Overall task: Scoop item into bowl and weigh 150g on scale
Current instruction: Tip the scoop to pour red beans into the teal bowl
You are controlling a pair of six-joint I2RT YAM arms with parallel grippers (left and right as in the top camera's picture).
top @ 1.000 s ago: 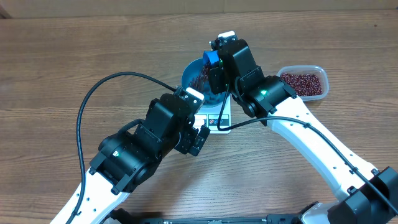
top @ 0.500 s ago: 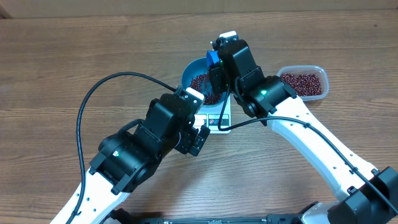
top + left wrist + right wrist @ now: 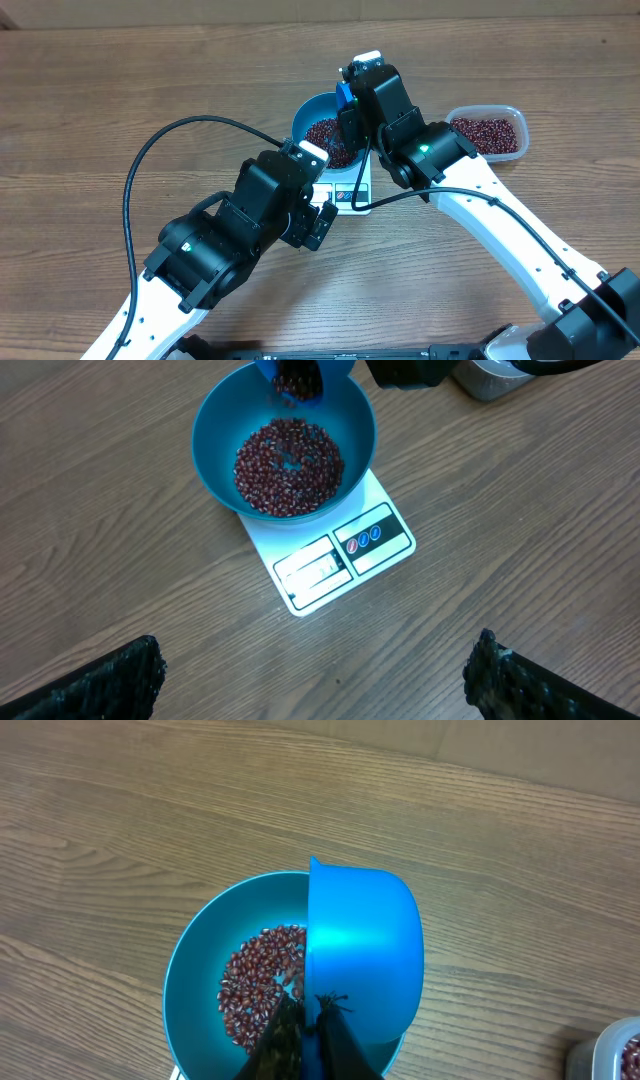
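We identify a wood-grain counter (image 3: 100,90), a clear plastic tub (image 3: 522,130) standing toward its right side, and a small blue scoop (image 3: 360,950) tipped mouth-down.

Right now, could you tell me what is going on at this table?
The right gripper is shut on the handle of a blue scoop, tipped over the blue bowl that sits on the white scale. The bowl holds a heap of red-brown beans, and more show at the scoop's lip. The left gripper hangs open, holding nothing. A clear tub of beans stands aside.
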